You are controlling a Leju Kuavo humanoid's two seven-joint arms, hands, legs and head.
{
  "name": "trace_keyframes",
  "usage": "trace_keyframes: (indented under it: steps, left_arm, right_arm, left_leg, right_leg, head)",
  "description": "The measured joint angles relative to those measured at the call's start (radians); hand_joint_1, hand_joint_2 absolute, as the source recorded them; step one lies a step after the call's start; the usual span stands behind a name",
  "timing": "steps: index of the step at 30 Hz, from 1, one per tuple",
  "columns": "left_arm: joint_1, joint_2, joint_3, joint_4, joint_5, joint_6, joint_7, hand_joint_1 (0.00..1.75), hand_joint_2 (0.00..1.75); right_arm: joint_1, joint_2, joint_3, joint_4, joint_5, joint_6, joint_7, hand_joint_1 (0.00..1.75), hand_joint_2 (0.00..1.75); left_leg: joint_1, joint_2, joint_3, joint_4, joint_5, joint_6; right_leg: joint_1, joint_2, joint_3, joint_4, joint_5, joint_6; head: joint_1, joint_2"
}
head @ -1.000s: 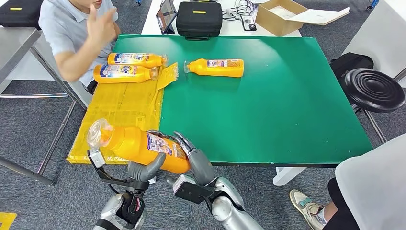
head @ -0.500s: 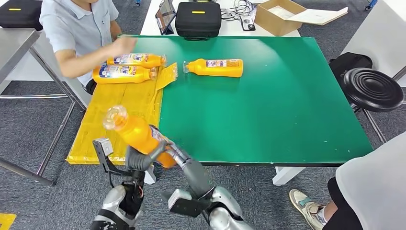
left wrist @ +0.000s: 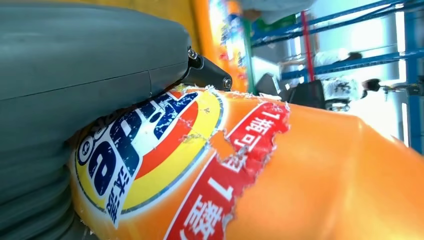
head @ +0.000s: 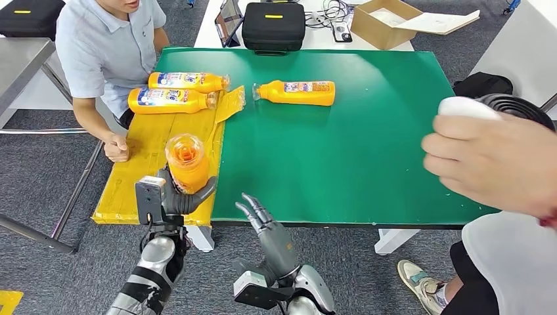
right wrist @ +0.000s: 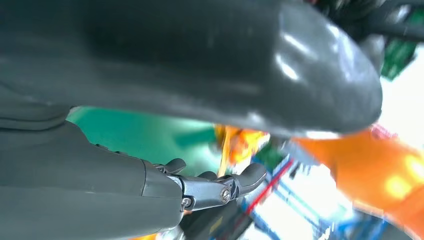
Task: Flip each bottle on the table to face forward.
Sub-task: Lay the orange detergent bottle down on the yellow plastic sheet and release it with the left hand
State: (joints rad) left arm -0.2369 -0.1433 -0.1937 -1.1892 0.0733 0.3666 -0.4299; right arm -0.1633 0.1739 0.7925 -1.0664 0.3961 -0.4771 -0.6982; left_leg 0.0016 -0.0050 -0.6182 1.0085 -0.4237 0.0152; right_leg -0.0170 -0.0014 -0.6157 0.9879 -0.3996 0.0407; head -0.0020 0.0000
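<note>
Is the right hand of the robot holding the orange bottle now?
No, the right hand is open and apart from the bottle, which the left hand grips.

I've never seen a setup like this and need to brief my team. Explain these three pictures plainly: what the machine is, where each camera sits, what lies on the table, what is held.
This is a humanoid robot with two silver arms, each ending in a robot hand. The wide picture comes from its head, looking down at a green table with a yellow mat on one side. The other two come from cameras at its wrists, close behind each hand, so they look tilted.

Three orange bottles lie on their sides: two on the mat and one on the green surface. The left robot hand grips a fourth orange bottle, cap towards the camera; its label shows in the left wrist picture. The right robot hand holds nothing, fingers apart.

A person sits by the mat, and another person's hand reaches in.
</note>
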Motion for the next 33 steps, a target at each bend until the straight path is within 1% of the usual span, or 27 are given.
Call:
trace_keyframes:
  steps: [2, 4, 6, 8, 10, 12, 15, 18, 20, 22, 26, 33]
  left_arm:
    - [-0.024, 0.006, 0.005, 0.016, -0.051, 0.032, 0.009, 1.75, 1.75]
    - [-0.057, 0.014, 0.002, 0.051, -0.183, 0.119, 0.013, 1.75, 1.75]
    - [-0.106, 0.024, -0.011, 0.122, -0.394, 0.232, 0.040, 1.75, 1.75]
    - [-0.163, 0.034, -0.025, 0.219, -0.645, 0.301, 0.104, 1.75, 1.75]
    - [-0.218, 0.039, -0.032, 0.328, -0.862, 0.320, 0.172, 1.75, 1.75]
    - [-0.266, 0.042, -0.042, 0.431, -0.983, 0.321, 0.222, 1.75, 1.75]
    - [-0.330, 0.045, -0.064, 0.566, -1.077, 0.293, 0.308, 1.75, 1.75]
    - [-0.378, 0.052, -0.089, 0.670, -1.148, 0.226, 0.428, 1.75, 1.75]
    - [-0.401, 0.055, -0.100, 0.721, -1.167, 0.186, 0.478, 1.75, 1.75]
    - [-0.417, 0.059, -0.105, 0.756, -1.171, 0.164, 0.495, 1.75, 1.75]
    - [-0.439, 0.061, -0.113, 0.800, -1.173, 0.157, 0.501, 1.75, 1.75]
    - [-0.455, 0.062, -0.119, 0.829, -1.170, 0.150, 0.502, 1.75, 1.75]
  right_arm:
    - [0.006, -0.006, 0.000, -0.009, -0.016, -0.026, 0.000, 0.00, 0.00]
    - [0.011, -0.011, 0.000, -0.018, -0.037, -0.028, 0.000, 0.00, 0.00]
    - [0.013, -0.014, 0.000, -0.024, -0.056, -0.012, 0.000, 0.00, 0.00]
    - [0.011, -0.015, 0.006, -0.028, -0.072, 0.011, 0.000, 0.00, 0.00]
    - [0.006, -0.014, 0.018, -0.029, -0.086, 0.033, 0.000, 0.00, 0.00]
    - [0.000, -0.013, 0.031, -0.029, -0.097, 0.051, 0.000, 0.00, 0.00]
    - [-0.011, -0.011, 0.048, -0.029, -0.111, 0.076, 0.000, 0.00, 0.00]
    - [-0.019, -0.005, 0.063, -0.029, -0.123, 0.098, 0.000, 0.00, 0.00]
    - [-0.020, -0.001, 0.071, -0.029, -0.128, 0.108, 0.000, 0.00, 0.00]
    - [-0.021, 0.002, 0.078, -0.029, -0.131, 0.112, 0.000, 0.00, 0.00]
    - [-0.023, 0.004, 0.086, -0.028, -0.132, 0.113, 0.000, 0.00, 0.00]
    - [-0.024, 0.005, 0.088, -0.029, -0.134, 0.114, 0.000, 0.00, 0.00]
  left_leg:
    - [0.000, 0.000, 0.000, 0.000, 0.000, 0.000]
    - [0.000, 0.000, 0.000, 0.000, 0.000, 0.000]
    - [0.000, 0.000, 0.000, 0.000, 0.001, 0.000]
    - [0.000, -0.001, 0.000, 0.000, 0.001, 0.000]
    - [0.000, 0.000, 0.000, 0.000, 0.001, 0.000]
    - [0.000, 0.000, 0.001, 0.000, 0.001, 0.000]
    - [0.000, 0.001, 0.001, 0.000, 0.001, 0.000]
    - [0.000, 0.001, 0.000, 0.000, 0.001, 0.000]
    - [0.000, 0.001, 0.000, 0.000, 0.001, 0.000]
    - [0.000, 0.000, 0.000, 0.000, 0.001, 0.000]
    - [0.000, 0.000, 0.000, 0.000, 0.001, 0.000]
    - [0.000, 0.000, 0.000, 0.000, 0.001, 0.000]
  right_leg:
    - [0.000, 0.000, 0.000, 0.000, 0.000, 0.000]
    - [0.000, 0.000, 0.000, 0.000, 0.000, 0.000]
    - [0.000, 0.000, 0.000, 0.000, 0.000, 0.000]
    - [0.000, 0.000, 0.001, 0.000, 0.000, 0.000]
    - [0.000, 0.000, 0.001, 0.000, 0.000, 0.000]
    - [0.000, 0.000, 0.001, 0.000, 0.001, 0.000]
    - [0.000, 0.000, 0.001, 0.000, 0.001, 0.000]
    - [0.000, 0.000, 0.000, 0.000, 0.001, 0.000]
    - [0.000, 0.000, 0.000, 0.000, 0.000, 0.000]
    - [0.000, 0.000, 0.000, 0.000, 0.000, 0.000]
    - [0.000, 0.000, 0.000, 0.000, 0.000, 0.000]
    - [0.000, 0.000, 0.001, 0.000, 0.001, 0.000]
  head:
    - [0.000, 0.000]
    - [0.000, 0.000]
    - [0.000, 0.000]
    - [0.000, 0.000]
    - [0.000, 0.000]
    - [0.000, 0.000]
    - [0.000, 0.000]
    - [0.000, 0.000]
    - [0.000, 0.000]
    - [0.000, 0.000]
    - [0.000, 0.000]
    - [0.000, 0.000]
